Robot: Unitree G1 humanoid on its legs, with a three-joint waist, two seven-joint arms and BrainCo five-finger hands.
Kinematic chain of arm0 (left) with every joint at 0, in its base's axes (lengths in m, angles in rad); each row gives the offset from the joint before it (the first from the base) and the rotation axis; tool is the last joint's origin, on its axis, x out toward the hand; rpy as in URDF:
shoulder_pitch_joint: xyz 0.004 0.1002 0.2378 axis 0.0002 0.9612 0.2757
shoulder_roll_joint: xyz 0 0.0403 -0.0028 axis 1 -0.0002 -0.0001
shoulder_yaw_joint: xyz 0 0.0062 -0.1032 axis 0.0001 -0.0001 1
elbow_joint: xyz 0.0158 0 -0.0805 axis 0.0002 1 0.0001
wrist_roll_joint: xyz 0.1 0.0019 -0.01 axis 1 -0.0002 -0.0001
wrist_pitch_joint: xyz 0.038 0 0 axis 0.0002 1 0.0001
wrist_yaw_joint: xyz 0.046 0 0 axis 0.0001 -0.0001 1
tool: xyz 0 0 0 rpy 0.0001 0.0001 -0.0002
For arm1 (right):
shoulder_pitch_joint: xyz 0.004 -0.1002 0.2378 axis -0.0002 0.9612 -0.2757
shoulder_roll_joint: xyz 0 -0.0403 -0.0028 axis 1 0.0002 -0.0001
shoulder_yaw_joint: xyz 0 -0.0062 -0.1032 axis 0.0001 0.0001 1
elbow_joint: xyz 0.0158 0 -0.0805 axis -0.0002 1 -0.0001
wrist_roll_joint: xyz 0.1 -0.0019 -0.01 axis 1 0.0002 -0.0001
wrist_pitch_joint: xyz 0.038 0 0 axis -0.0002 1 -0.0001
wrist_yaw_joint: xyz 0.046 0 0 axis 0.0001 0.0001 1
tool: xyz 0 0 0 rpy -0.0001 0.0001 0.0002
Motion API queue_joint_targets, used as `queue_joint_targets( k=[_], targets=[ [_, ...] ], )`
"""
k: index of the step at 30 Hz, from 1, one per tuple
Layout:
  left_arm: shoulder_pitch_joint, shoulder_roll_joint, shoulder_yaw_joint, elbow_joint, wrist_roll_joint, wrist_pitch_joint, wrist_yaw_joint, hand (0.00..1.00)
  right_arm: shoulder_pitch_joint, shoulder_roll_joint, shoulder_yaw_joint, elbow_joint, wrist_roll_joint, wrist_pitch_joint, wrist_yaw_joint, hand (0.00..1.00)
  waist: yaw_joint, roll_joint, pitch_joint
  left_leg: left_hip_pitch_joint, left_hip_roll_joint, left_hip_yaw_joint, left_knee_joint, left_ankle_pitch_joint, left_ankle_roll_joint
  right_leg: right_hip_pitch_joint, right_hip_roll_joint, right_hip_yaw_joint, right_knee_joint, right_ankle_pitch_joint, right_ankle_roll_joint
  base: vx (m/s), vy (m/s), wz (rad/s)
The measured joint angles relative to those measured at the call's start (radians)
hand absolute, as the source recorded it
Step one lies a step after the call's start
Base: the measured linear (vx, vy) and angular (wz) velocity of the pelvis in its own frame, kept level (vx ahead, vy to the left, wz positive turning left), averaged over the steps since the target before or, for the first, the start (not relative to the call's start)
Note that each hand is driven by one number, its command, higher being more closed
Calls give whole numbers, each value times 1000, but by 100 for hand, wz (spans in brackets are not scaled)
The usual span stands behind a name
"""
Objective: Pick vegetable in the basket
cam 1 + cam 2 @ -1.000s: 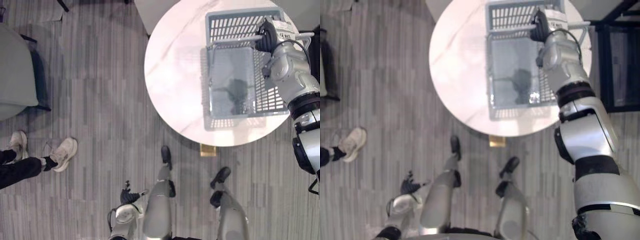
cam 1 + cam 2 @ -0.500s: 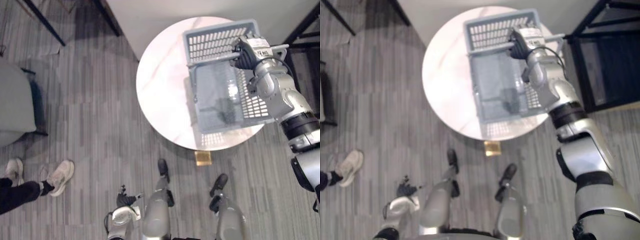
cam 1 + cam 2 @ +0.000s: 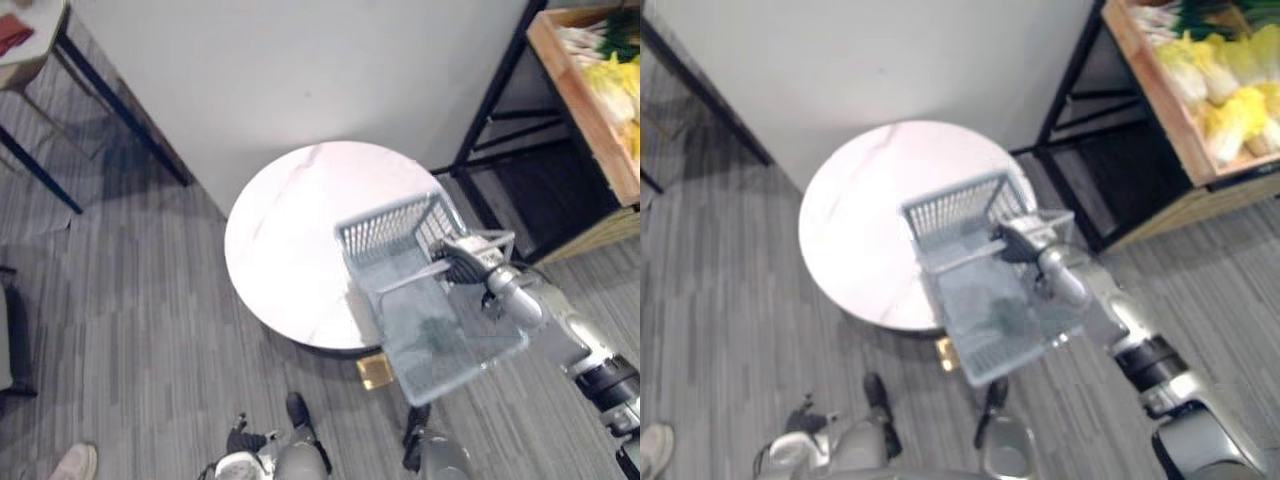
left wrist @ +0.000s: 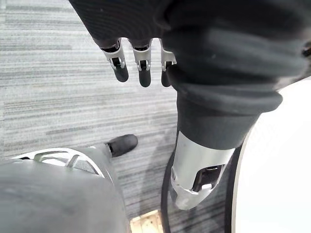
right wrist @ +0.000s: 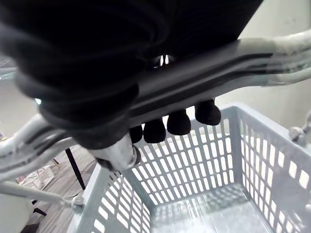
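Observation:
A grey slatted plastic basket hangs tilted above the near right edge of the round white table, its near end past the rim. It holds nothing. My right hand is shut on the basket's handle; in the right wrist view the dark fingertips curl under the bar. Yellow-green leafy vegetables lie in a wooden crate on a rack at the upper right, well apart from the basket. My left hand hangs low at the bottom, fingers relaxed, holding nothing.
A black metal rack carries the wooden crate beside the table on the right. A pale wall stands behind the table. A dark-legged table is at the upper left. A person's shoe is at the lower left.
The whole picture has shifted as the camera moved, bringing the wall and rack into view. The basket has come up off the table in my right hand and now hangs tilted over its edge.

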Motion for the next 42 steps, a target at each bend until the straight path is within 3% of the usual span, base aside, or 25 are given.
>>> queue_joint_targets(
  k=[6,9,12,13,15,16,17,18,19,20,24,25,26,27,28,29,30,31,33,35,37,38,40,41,42],
  targets=[
    [19,-3,-2,0,2,9,-6,0,165,59,-181,1,-4,11,-4,100,-13,-8,-6,40,-20,8,5,-11,6,29,-24,5,18,-4,8,30,54,1],
    [20,14,-23,0,5,11,-18,0,232,97,-273,2,-20,19,-24,100,-28,-34,-11,57,-60,7,6,-27,21,17,-80,5,98,-40,27,47,87,15],
    [16,40,-55,-2,46,11,-19,0,316,152,-375,-8,-23,27,-56,100,-30,-64,-10,57,-99,19,0,-45,43,11,-115,26,96,-23,54,13,108,-1],
    [20,50,-58,-2,64,11,-19,0,333,173,-389,-9,-23,32,-61,100,-30,-76,-16,42,-105,31,-1,-51,46,-2,-117,37,79,-2,58,-69,103,-39],
    [11,74,-53,-1,80,12,-19,0,348,215,-390,-13,-24,40,-69,100,-33,-100,-28,10,-107,73,7,-51,53,-63,-98,36,36,117,36,-95,98,-75],
    [13,72,-39,-1,80,14,-18,0,339,242,-385,-8,-24,47,-69,100,-26,-92,-29,2,-73,122,7,-39,91,-81,-45,31,-47,266,-12,-90,50,-109],
    [23,72,-29,7,81,12,-20,0,333,258,-380,-6,-24,51,-70,100,-15,-86,-28,5,-35,167,3,-39,115,-84,-23,18,-40,280,-28,-172,-2,-135],
    [29,72,-11,11,82,12,-20,0,337,274,-370,-7,-24,52,-70,100,-23,-85,-27,24,-12,203,8,-40,118,-104,-48,-67,192,112,-114,-143,-26,-101],
    [36,81,-12,12,82,13,-21,0,342,274,-369,-5,-24,50,-72,100,-31,-97,-29,49,-10,228,8,-43,123,-96,-79,-109,347,22,-112,-149,-36,-119],
    [52,92,-8,9,82,13,-22,0,331,273,-365,-2,-24,49,-73,100,-27,-115,-42,80,-4,287,9,-45,125,-79,-124,-152,510,-40,-135,-84,-14,-102],
    [78,122,16,11,81,16,-23,0,264,273,-313,2,-24,40,-91,100,-21,-155,-70,88,72,422,100,-57,113,-74,-206,-220,636,-51,-162,-191,-207,-110],
    [77,120,30,11,80,18,-23,0,252,272,-304,4,-24,39,-92,100,-18,-162,-74,90,99,451,130,-61,107,-93,-201,-238,644,-56,-176,-292,-462,-135],
    [74,106,41,21,79,19,-25,0,250,273,-302,8,-24,41,-93,100,-12,-140,-89,90,133,488,147,-64,80,-103,-110,-224,560,-56,-173,-230,-405,-125],
    [74,91,43,32,79,19,-27,0,252,272,-300,9,-23,43,-93,100,8,-108,-109,70,162,494,143,-75,66,-91,-45,-195,461,-62,-145,-194,-372,-161],
    [77,64,58,36,80,15,-31,0,244,255,-299,-7,-23,41,-93,100,19,-95,-123,46,189,519,149,-41,95,-89,-37,-188,436,-148,-111,-172,-466,-131],
    [68,65,80,31,78,17,-37,0,241,255,-302,-8,-23,38,-97,100,1,-133,-121,40,161,560,186,-15,85,-75,-78,-177,398,-263,-45,-139,-396,-109],
    [58,69,82,34,78,21,-37,0,236,249,-300,-3,-24,40,-95,100,-1,-124,-111,41,173,575,200,-16,84,-72,-61,-181,373,-287,-86,-140,-482,-72],
    [58,59,91,35,78,19,-38,0,252,247,-296,2,-24,50,-93,100,-1,-76,-104,47,216,596,219,-5,74,-73,-18,-183,357,-274,-90,-121,-359,-73],
    [69,37,98,36,78,20,-36,0,288,246,-289,2,-24,53,-92,100,-8,-36,-103,79,260,625,214,22,68,-68,35,-167,339,-289,-102,-117,-352,-63],
    [75,15,95,35,80,20,-37,0,322,231,-289,-9,-23,52,-92,100,-36,-18,-108,82,323,657,258,53,74,-70,85,-152,332,-294,-122,-48,-246,-35],
    [74,13,95,30,80,20,-39,0,341,220,-290,-20,-23,51,-92,100,-43,-17,-108,83,376,660,319,66,91,-54,121,-147,305,-282,-145,30,-232,-28],
    [75,22,89,30,81,20,-39,0,367,203,-293,-41,-24,51,-92,100,-56,-16,-106,83,427,626,413,95,127,-14,144,-131,267,-255,-184,71,-214,-25],
    [80,23,75,25,81,19,-38,0,384,184,-293,-56,-23,50,-92,100,-56,-15,-104,76,432,500,476,124,131,16,147,-98,246,-242,-189,65,-93,-53],
    [93,22,57,22,79,16,-37,0,382,181,-292,-58,-23,46,-95,100,-45,-33,-84,24,319,215,607,-26,24,61,122,-21,190,-225,-180,36,-1,-88],
    [98,15,52,18,77,10,-37,0,379,179,-291,-58,-23,45,-95,100,-45,-30,-82,9,261,144,638,-86,-4,71,117,2,168,-215,-188,15,37,-110]
  ],
)
